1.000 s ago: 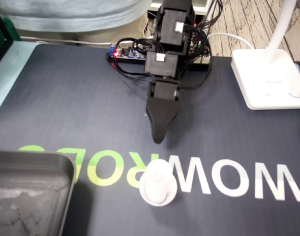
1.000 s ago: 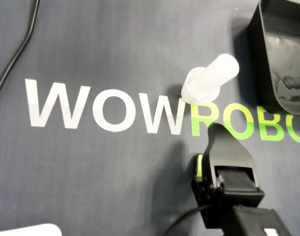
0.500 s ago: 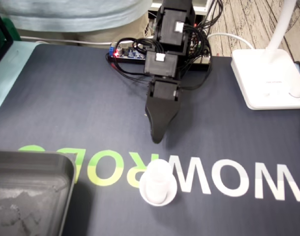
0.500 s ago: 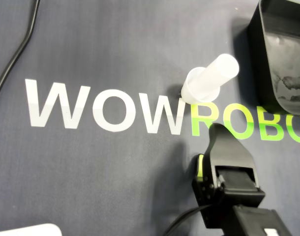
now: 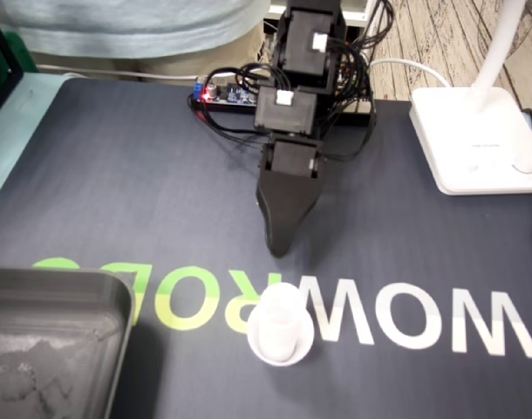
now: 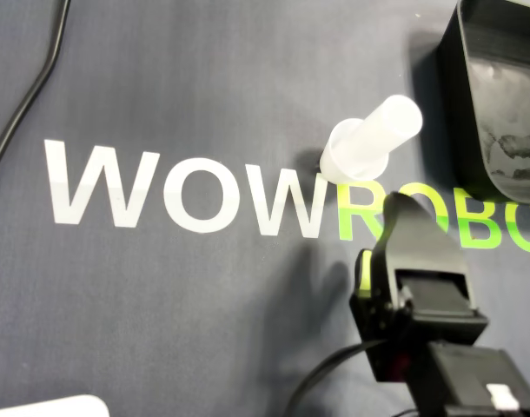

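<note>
Your white plastic cup (image 5: pixel 281 330) stands upright at lower centre of the fixed view, just below the claw (image 5: pixel 279 247), which is partly open. Likely light and tippy: grip its narrow barrel.

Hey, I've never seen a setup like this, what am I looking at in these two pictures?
This is a small black hobby robot arm ending in a pointed hand, on a dark grey mat with printed letters. One picture is from a fixed camera facing the arm; the other looks straight down. On the mat are a small white plastic cup, a black plastic tray and a white lamp base. The hand holds nothing; its tip is near the cup, not touching. The hand is partly open.
</note>
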Controlling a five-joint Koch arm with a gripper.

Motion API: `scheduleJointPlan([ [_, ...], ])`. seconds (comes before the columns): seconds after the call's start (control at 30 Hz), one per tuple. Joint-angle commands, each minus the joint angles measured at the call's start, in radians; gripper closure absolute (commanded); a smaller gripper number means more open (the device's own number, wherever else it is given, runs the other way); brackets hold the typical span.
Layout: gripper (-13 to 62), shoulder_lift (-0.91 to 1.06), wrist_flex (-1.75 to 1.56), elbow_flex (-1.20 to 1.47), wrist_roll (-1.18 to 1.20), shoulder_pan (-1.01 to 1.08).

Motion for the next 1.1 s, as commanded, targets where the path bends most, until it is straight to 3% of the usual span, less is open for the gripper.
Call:
scheduleJointPlan([
  [0.0, 15.9, 0.08, -0.008, -0.08, -0.029, -0.002],
  [0.3, 15.8, 0.08, -0.046, -0.183, -0.33, 0.012],
  [0.6, 15.9, 0.078, -0.506, -0.104, -1.025, 0.015],
  [1.07, 16.4, 0.074, -0.761, 0.098, -1.373, -0.035],
])
